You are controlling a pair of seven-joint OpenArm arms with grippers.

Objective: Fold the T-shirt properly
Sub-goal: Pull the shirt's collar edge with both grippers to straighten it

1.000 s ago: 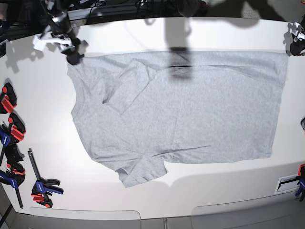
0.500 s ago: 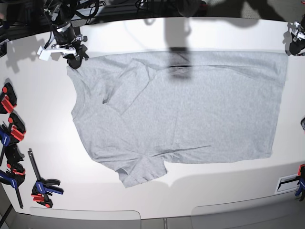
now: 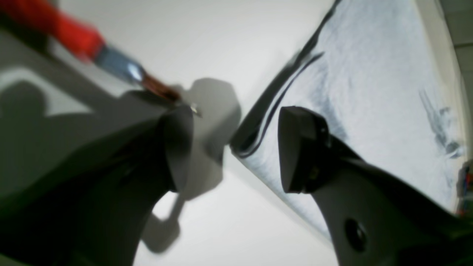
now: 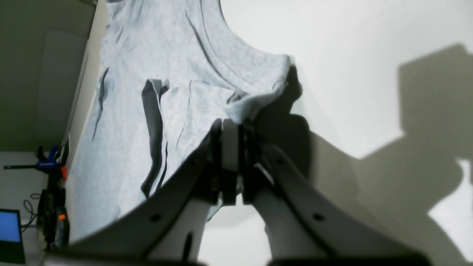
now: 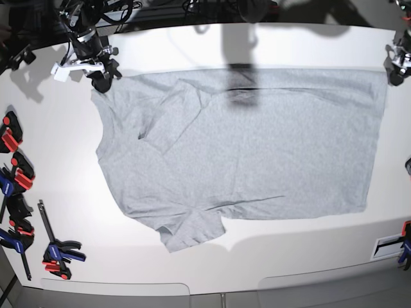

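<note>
The light grey T-shirt [image 5: 244, 141] lies spread on the white table [image 5: 302, 45], plain side up, with one sleeve [image 5: 189, 234] sticking out at the front. My right gripper [image 5: 101, 81] is at the shirt's far left corner. In the right wrist view the gripper [image 4: 231, 123] is shut on a bunched fold of the T-shirt [image 4: 155, 74]. My left gripper [image 5: 392, 69] is at the far right corner. In the left wrist view the gripper [image 3: 236, 147] is open, with the corner of the T-shirt [image 3: 369, 92] lying between the jaws, untouched.
Several red, blue and black clamps [image 5: 16, 173] lie along the table's left edge, with one more [image 5: 58, 250] near the front left. Another clamp [image 5: 404, 240] sits at the right edge. A red-handled brush lies close to my left gripper.
My right gripper has turned and moved onto the shirt's far left corner, and it now pinches the cloth. My left gripper has barely shifted. The shirt lies as before.
</note>
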